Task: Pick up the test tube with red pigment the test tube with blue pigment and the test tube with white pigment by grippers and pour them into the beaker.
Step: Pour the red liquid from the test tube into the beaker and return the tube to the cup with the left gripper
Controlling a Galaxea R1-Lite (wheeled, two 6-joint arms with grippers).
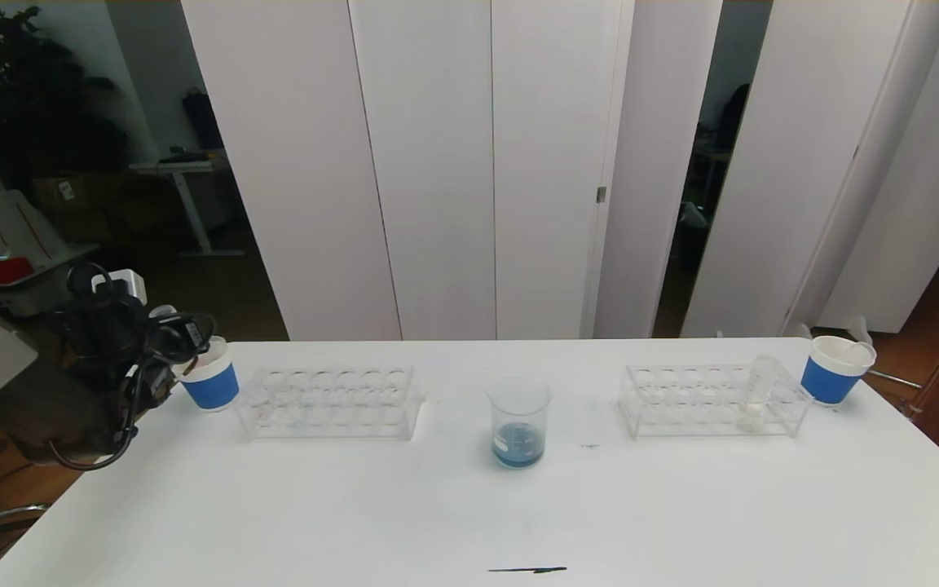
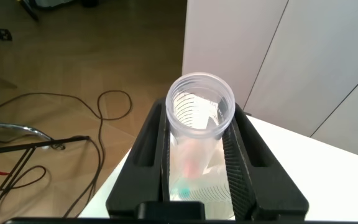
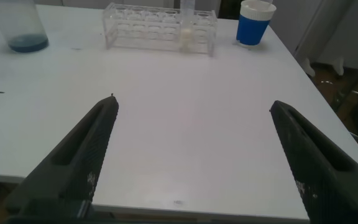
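Gripping a clear, nearly drained test tube (image 2: pixel 201 124) between its black fingers, the left gripper (image 1: pixel 164 359) hangs at the table's left edge, just beside a white-and-blue paper cup (image 1: pixel 210 381) — whether the tube's mouth is over the cup is hard to tell. Mid-table, the small clear glass beaker (image 1: pixel 519 421) holds blue liquid between two clear plastic racks. In the right rack (image 1: pixel 714 399) stands the test tube with white pigment (image 1: pixel 757 391). The right gripper (image 3: pixel 194 162) hovers low near the table's front edge, fingers spread wide — holding nothing.

Left pincer (image 2: pixel 201 162) clamped, right pincer (image 3: pixel 194 140) agape
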